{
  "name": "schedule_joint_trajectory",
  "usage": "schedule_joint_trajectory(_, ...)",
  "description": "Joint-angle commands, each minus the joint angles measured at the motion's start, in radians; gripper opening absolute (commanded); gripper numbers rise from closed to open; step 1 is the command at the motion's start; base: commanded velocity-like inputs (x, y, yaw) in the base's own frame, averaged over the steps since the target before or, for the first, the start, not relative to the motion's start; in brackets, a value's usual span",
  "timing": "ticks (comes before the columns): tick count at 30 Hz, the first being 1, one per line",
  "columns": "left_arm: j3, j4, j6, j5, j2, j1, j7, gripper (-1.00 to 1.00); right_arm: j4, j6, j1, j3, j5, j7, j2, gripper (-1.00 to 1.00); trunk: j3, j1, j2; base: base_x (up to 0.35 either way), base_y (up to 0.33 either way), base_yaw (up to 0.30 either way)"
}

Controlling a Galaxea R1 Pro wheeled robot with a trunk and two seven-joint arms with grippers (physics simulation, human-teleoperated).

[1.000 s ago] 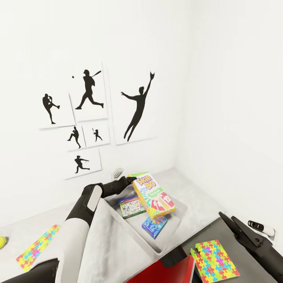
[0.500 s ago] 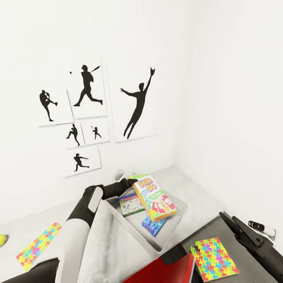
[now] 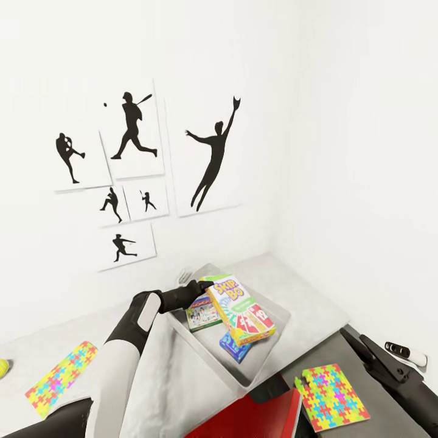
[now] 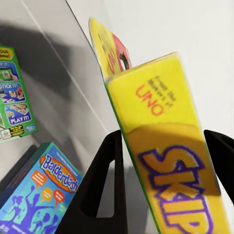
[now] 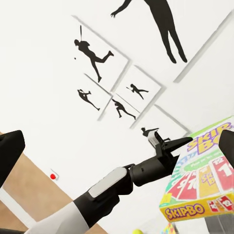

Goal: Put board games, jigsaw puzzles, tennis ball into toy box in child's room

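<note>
From the head view, the left tool pinches the top edge of the yellow-green game box, holding it tilted above the grey toy box on the light grey surface. Inside the bin lie the green-and-white game box and the blue game box, the blue one partly under the held box. One jigsaw square lies on the surface to the left of the arm, with the tennis ball just past it at the picture's edge; the other jigsaw square lies on the darker lower section, beside a red chair. The right arm shows at the lower right, and whether its tool is spread I cannot tell. Silhouette pictures hang on the white wall. In the left wrist view, the dark fingers press on both sides of the yellow box, with the blue box and the green one below. In the right wrist view, the left arm reaches to the box.
</note>
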Motion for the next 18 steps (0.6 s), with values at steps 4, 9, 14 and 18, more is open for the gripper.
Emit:
schedule_joint_trajectory(4, 0.007, 0.0, 0.005, 0.046, -0.001, -0.001, -0.002, -1.0, 0.0, 0.008, -0.001, -0.001, -0.003, 0.002, 0.0, 1.0, -0.009, 0.001, -0.002, 0.0, 0.0, 0.0)
schedule_joint_trajectory(9, 0.005, 0.0, 0.004, 0.116, -0.001, -0.001, -0.001, -1.0, 0.001, 0.009, -0.001, -0.004, -0.004, 0.003, 0.0, 1.0, -0.017, 0.001, -0.002, 0.0, 0.0, 0.0)
schedule_joint_trajectory(14, 0.005, 0.0, 0.001, 0.127, -0.001, -0.001, -0.001, -1.0, 0.001, 0.009, -0.001, -0.031, -0.003, 0.02, 0.0, 1.0, -0.025, 0.001, -0.002, 0.0, 0.0, 0.0)
schedule_joint_trajectory(18, 0.004, 0.001, -0.04, 0.129, -0.001, -0.001, 0.0, -1.0, 0.001, 0.009, -0.001, -0.04, -0.003, 0.041, 0.0, 1.0, -0.032, 0.001, -0.002, 0.0, 0.0, 0.0)
